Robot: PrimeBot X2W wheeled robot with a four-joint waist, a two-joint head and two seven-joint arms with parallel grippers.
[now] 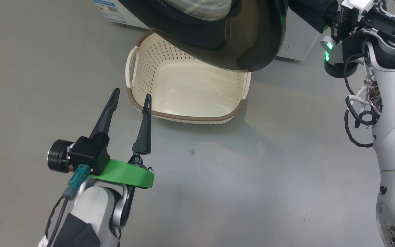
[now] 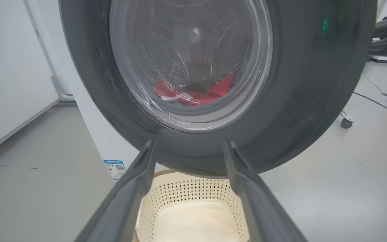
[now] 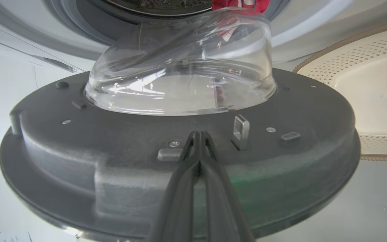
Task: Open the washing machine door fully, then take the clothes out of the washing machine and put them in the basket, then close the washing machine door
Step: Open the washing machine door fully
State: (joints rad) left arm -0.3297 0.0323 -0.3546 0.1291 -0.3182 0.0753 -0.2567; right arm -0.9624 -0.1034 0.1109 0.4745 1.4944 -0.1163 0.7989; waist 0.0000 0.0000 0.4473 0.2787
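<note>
The washing machine door (image 3: 79,161) hangs ajar, bulging toward the washing machine (image 2: 91,134); right pincer (image 3: 198,136) clenched, left pincer (image 1: 131,96) released.

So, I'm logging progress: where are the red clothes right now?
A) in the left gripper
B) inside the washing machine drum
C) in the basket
B: the clothes show through the washing machine door glass, down in the drum; the left gripper is open and empty.

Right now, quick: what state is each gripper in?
Left gripper: open, empty, near the basket.
Right gripper: shut, holding nothing, tips at the washing machine door's inner side.
</note>
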